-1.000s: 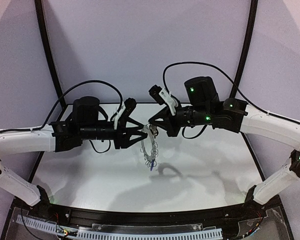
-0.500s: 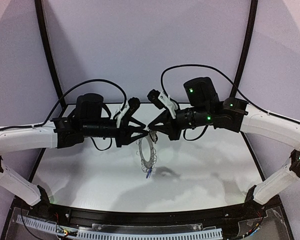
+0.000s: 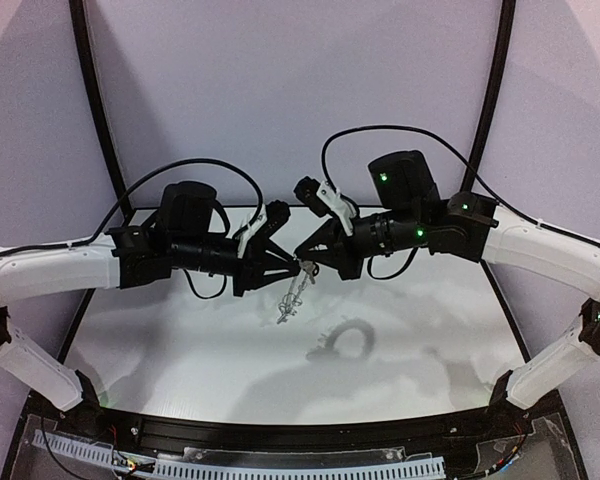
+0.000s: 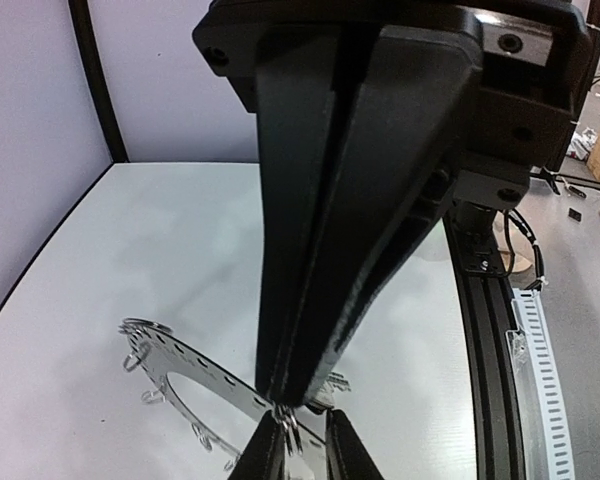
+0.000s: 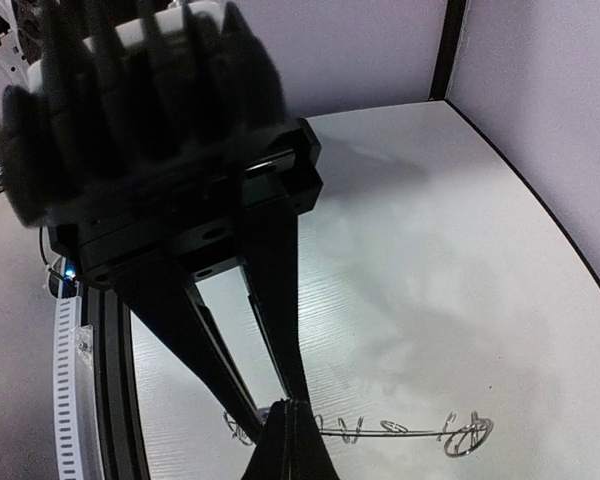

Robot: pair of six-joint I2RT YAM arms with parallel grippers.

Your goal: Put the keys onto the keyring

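Here, the table (image 3: 430, 330) shows only a ring-shaped shadow (image 3: 345, 340); the work itself is in the air above the table's middle. The left gripper (image 3: 296, 269) reaches in from the table's left side and the right gripper (image 3: 305, 265) from its right, and they meet tip to tip over that middle. Only the right one has its fingers drawn together to a point. In the wrist views the left pair stands open at the rim of the keyring (image 4: 195, 365). The right pair closes at almost the same spot, seemingly on one of the thin wire loops (image 4: 135, 355) there, though I cannot be sure which. The keyring hangs tilted from the right pair's pinch, well clear of the table.

I cannot make out the keys in any view, so whether either one is already on a loop is not to be told.

The step in hand looks like a one-handed hold of the ring, the right arm steadying it while the left gripper stands open beside it. Next, one gripper must hold the disc firm while the other brings a key. The key's hole must then meet a very thin wire, which leaves little room for error.
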